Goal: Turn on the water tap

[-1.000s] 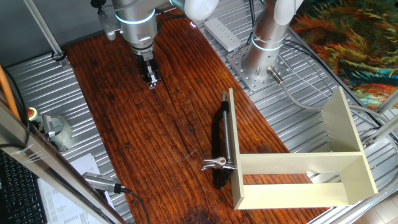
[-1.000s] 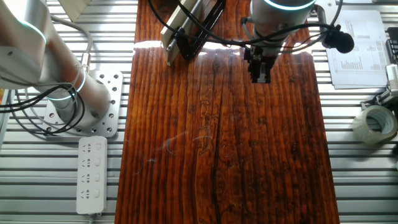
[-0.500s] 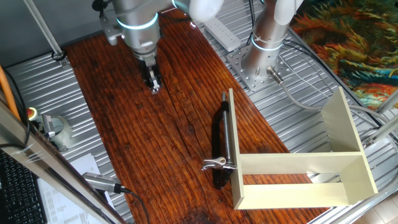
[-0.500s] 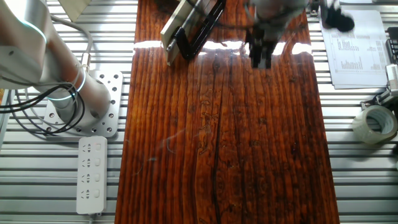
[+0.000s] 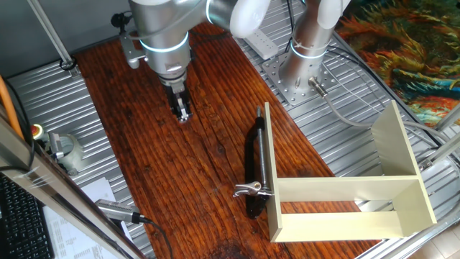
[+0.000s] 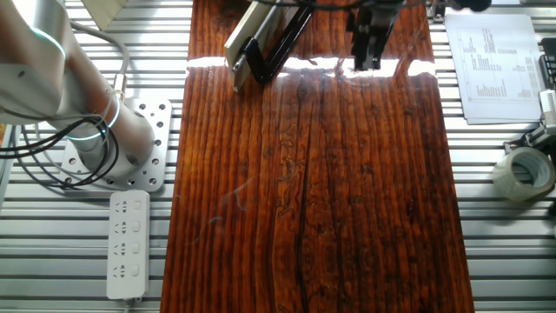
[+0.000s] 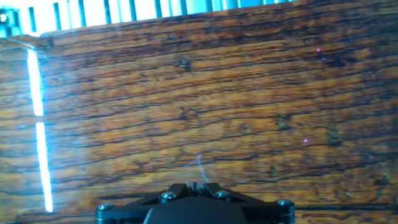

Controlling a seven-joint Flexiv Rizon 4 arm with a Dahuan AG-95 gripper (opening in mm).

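Observation:
The water tap (image 5: 253, 162) is a long slim black-and-chrome tube lying on the wooden table along the left wall of the cream box. Its small silver wing lever (image 5: 249, 190) sits at the near end. In the other fixed view the tap (image 6: 276, 45) shows at the top edge. My gripper (image 5: 182, 114) hangs over the table well to the left of and beyond the tap, fingers together and holding nothing; it also shows in the other fixed view (image 6: 365, 59). In the hand view only the gripper, bare wood and a strip of the slatted metal bench show.
A cream open-sided box (image 5: 345, 191) stands right of the tap. A second arm's base (image 5: 305, 54) and a power strip (image 5: 257, 37) are behind. A grey cylinder with cable (image 5: 118, 211), a tape roll (image 6: 524, 174) and papers (image 6: 495, 65) lie off the table.
My gripper has moved along the table toward the tap side and slightly nearer in one fixed view, upward in the other fixed view. The tap has not moved.

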